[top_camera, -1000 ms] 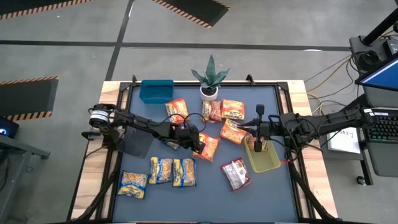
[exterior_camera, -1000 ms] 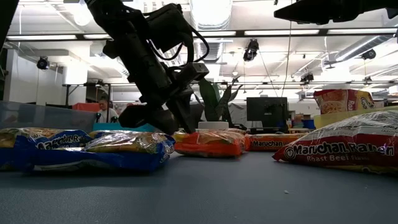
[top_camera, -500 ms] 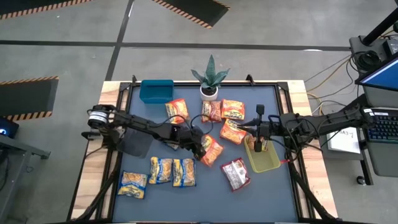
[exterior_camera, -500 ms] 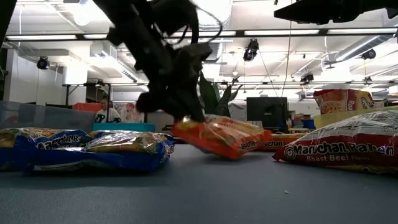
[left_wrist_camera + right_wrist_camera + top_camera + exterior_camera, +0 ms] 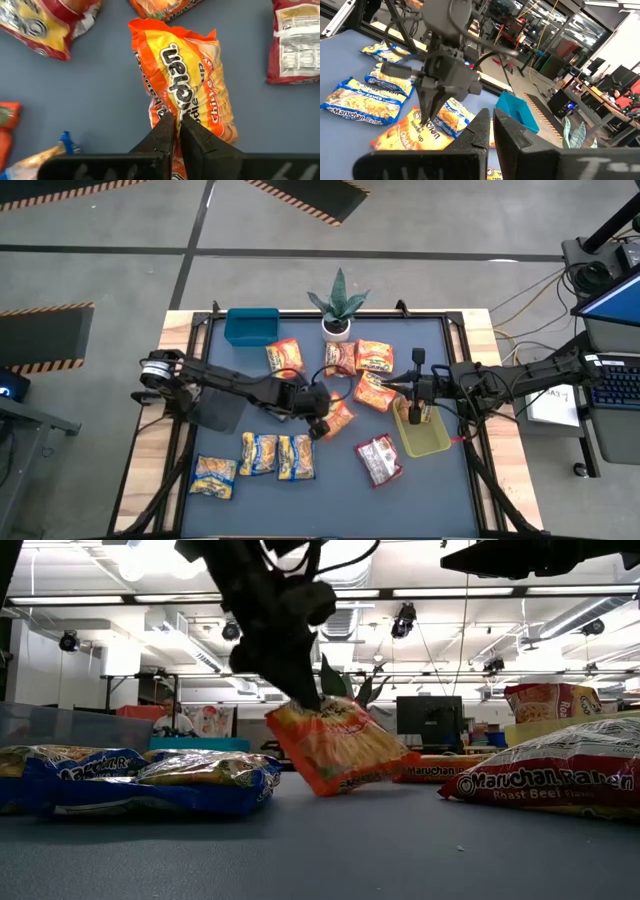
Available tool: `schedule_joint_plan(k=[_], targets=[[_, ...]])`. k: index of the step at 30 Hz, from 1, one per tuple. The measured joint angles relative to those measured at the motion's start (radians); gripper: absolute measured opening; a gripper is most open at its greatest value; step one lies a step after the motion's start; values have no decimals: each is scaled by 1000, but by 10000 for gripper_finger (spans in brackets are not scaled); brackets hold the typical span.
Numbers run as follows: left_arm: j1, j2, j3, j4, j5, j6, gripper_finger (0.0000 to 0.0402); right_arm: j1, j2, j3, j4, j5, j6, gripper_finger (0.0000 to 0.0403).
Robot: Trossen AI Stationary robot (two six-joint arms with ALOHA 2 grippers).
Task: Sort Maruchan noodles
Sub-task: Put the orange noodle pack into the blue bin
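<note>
**A:** What we see: the left end effector [image 5: 174, 131] is clamped on the edge of an orange packet [image 5: 186, 85], mid-desk. In the low view that packet [image 5: 338, 745] hangs tilted from the fingers, with its bottom corner at or just above the desk [image 5: 330, 850]; we can't tell if it touches.

**B:** Agreed. From above, the left end effector [image 5: 318, 414] sits near the middle, with the orange packet [image 5: 338, 418] sticking out toward the right arm. And the right one?

**A:** The right end effector [image 5: 413, 413] hovers over the yellow-green bin [image 5: 428, 438] at the desk's right side, fingers together and holding nothing, going by its own wrist view [image 5: 490, 131].

**B:** The other noodles: we count four orange packets near the plant [image 5: 337, 305]. One [image 5: 284, 357] lies by the blue bin [image 5: 250, 326], two [image 5: 341, 358] [image 5: 375, 356] just in front of the pot, and one [image 5: 372, 392] beside the yellow-green bin.

**A:** Plus three yellow-and-blue packets in a loose row at the front left [image 5: 214, 476] [image 5: 258, 453] [image 5: 296, 457], and the red-and-white packet [image 5: 378, 459] just in front of the yellow-green bin. In the low view it's big on the right [image 5: 548, 778].

**B:** The blue bin stands at the back left, well apart from the held packet.
</note>
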Motion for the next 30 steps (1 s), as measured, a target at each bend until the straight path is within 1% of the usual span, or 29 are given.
schedule_joint_plan(k=[4, 8, 10, 17, 22, 25, 29, 30], targets=[[-12, -5, 103, -148, -50, 36, 1, 0, 0, 0, 0, 0, 0, 12], [-28, -5, 216, -336, -112, 55, 0, 0, 0, 0, 0, 0, 0, 12], [-37, -6, 267, -436, -150, 49, 0, 0, 0, 0, 0, 0, 0, 12], [-55, -8, 417, -747, -224, -1, 0, 0, 0, 0, 0, 0, 0, 12], [-55, -11, 487, -909, -271, -6, 0, 0, 0, 0, 0, 0, 0, 12], [-55, -22, 513, -1019, -318, -32, 0, 0, 0, 0, 0, 0, 0, 12], [-53, -80, 503, -1010, -395, -48, 0, -1, 0, 0, 0, 0, 0, 12], [-50, -93, 502, -1019, -435, -66, 0, -1, 0, 0, 0, 1, -3, 12]])
